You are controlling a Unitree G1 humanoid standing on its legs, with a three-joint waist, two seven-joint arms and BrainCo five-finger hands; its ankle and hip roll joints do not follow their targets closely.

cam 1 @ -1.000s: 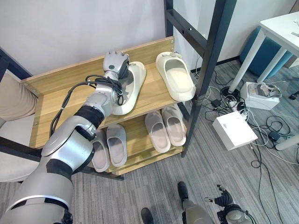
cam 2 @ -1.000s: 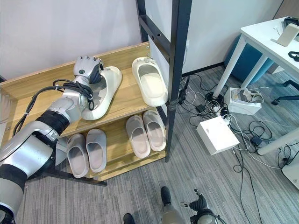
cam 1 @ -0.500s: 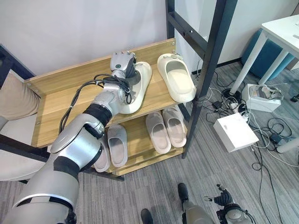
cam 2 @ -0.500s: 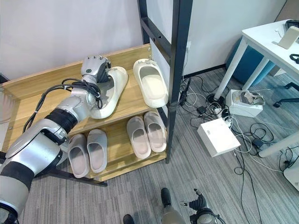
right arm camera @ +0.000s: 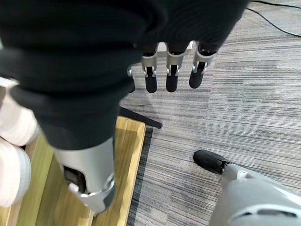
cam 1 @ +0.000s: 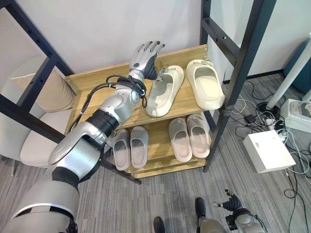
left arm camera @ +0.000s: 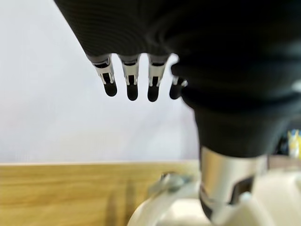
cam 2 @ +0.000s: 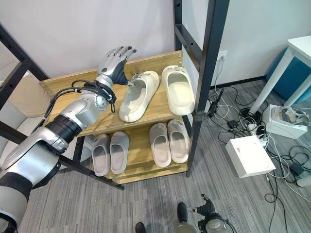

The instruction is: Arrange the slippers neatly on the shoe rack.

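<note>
Left hand hovers spread above the shoe rack's top shelf — beside the cream slippers.

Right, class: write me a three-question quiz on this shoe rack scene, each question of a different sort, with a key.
1. True or false: the left hand grips the angled cream slipper.
2. How many grey slippers lie on the lower shelf?
3. The straight cream slipper lies: A) on the top shelf, B) on the floor, C) on the white box.

Key: 1 false, fingers straight and raised; 2 four; 3 A.
</note>
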